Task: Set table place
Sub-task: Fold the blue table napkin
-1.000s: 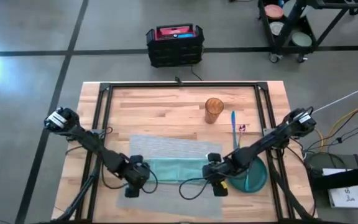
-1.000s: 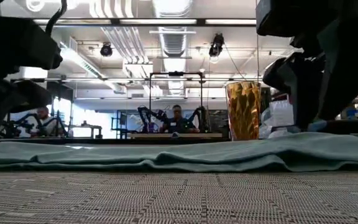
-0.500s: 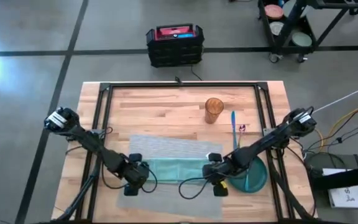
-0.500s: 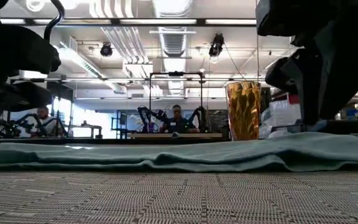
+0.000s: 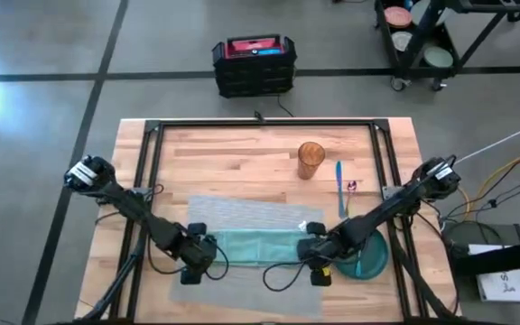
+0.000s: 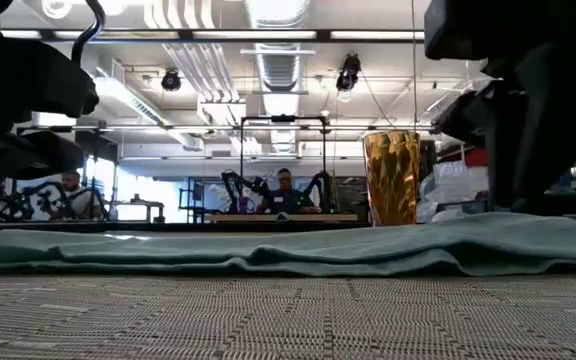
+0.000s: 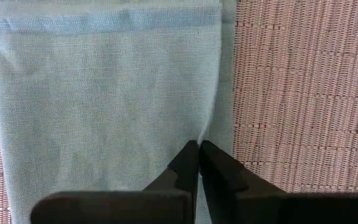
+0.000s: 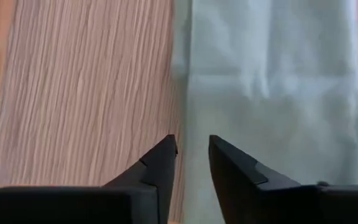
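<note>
Left gripper [image 7: 198, 149] is lowered at the left end of the teal napkin [image 5: 258, 246], fingers pinched together on its edge. Right gripper [image 8: 191, 148] is held low at the napkin's right end, fingers narrowly parted. Placemat [image 5: 242, 215] lies centre-near on the table [image 5: 233, 153].

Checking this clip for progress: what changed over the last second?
The right gripper shifted slightly toward the green plate, at the napkin's right end, fingers open. The left gripper stayed shut at the left end. Napkin, placemat, cup and table unchanged.
</note>
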You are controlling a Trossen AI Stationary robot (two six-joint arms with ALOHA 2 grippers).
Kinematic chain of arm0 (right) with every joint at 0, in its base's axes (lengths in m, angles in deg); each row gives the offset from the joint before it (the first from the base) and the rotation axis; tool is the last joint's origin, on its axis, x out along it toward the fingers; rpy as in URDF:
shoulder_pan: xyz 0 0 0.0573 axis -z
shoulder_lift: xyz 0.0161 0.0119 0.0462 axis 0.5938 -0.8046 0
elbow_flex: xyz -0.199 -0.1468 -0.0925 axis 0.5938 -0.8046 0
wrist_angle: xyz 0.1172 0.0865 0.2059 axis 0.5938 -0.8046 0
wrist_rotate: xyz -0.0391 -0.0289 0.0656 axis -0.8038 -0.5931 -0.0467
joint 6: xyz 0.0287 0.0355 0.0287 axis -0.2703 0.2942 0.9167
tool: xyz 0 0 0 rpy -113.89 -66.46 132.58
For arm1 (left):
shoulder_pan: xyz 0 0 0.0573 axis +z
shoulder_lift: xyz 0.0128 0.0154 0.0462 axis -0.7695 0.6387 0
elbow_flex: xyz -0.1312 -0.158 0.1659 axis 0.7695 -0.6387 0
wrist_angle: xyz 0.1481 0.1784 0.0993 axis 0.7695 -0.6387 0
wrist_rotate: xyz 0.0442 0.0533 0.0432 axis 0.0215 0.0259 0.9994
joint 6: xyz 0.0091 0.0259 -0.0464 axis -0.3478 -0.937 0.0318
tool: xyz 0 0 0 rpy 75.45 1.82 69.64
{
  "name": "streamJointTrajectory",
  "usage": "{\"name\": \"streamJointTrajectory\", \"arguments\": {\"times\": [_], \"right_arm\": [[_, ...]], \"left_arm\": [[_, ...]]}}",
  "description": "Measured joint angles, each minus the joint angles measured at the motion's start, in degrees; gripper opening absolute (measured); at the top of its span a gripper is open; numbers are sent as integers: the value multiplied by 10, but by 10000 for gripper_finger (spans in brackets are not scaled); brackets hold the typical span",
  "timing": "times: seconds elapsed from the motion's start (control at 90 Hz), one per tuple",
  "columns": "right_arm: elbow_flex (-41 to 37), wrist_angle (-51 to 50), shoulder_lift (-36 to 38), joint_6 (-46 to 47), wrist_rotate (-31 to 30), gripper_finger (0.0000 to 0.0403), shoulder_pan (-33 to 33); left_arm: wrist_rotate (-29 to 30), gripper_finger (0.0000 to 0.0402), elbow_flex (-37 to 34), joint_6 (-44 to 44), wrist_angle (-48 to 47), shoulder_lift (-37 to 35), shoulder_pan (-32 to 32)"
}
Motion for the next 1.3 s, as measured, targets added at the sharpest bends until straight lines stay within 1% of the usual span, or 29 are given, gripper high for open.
{"name": "streamJointTrajectory", "arguments": {"times": [0.211, 0.3, 0.4, 0.589, 0.789, 1.0, 1.067, 1.167, 1.3], "right_arm": [[0, 2, -40, -7, 5, 158, -4], [0, 1, -48, 3, 4, 168, -4], [0, -2, -51, 14, -13, 166, -4], [4, -44, -51, 14, -25, 134, -3], [7, -86, -48, 6, -25, 74, -3], [8, -93, -47, -4, -24, 10, -3], [10, -96, -47, -8, -23, 3, -3], [19, -106, -46, -9, -17, 3, -3], [33, -119, -37, -16, -4, 1, -5]], "left_arm": [[0, 1, 0, 0, 2, 0, 0], [1, 2, -1, 0, 2, 0, 0], [1, 1, -1, 0, 2, 0, 0], [1, 1, -1, 0, 2, 0, 0], [1, 1, -1, 0, 2, 0, 0], [1, 1, -1, 0, 2, 0, 0], [1, 1, -1, 0, 2, 0, 0], [1, 1, -1, 6, 1, -1, 0], [1, 1, 13, 18, -22, -14, 0]]}}
